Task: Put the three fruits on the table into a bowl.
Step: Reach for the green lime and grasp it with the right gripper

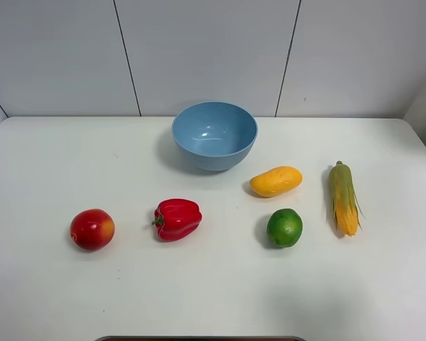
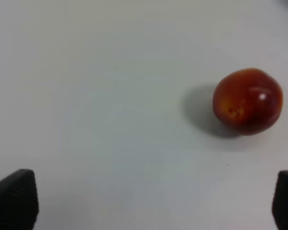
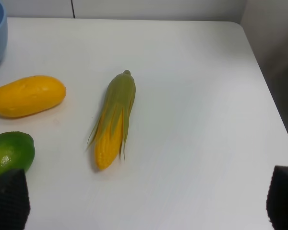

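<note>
Bowl (image 1: 216, 158) empty, back centre | apple (image 1: 92, 229) left, lime (image 1: 284, 227) and mango (image 1: 275, 181) right, likely split by arm | left claw (image 2: 149, 201) wide near apple | right claw (image 3: 144, 201) wide, empty

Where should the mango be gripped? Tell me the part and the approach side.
Grip the mango across its fat middle, coming straight down from above with the right gripper. It lies flat, its long axis running side to side, so jaws closing across the short width likely hold best.
</note>
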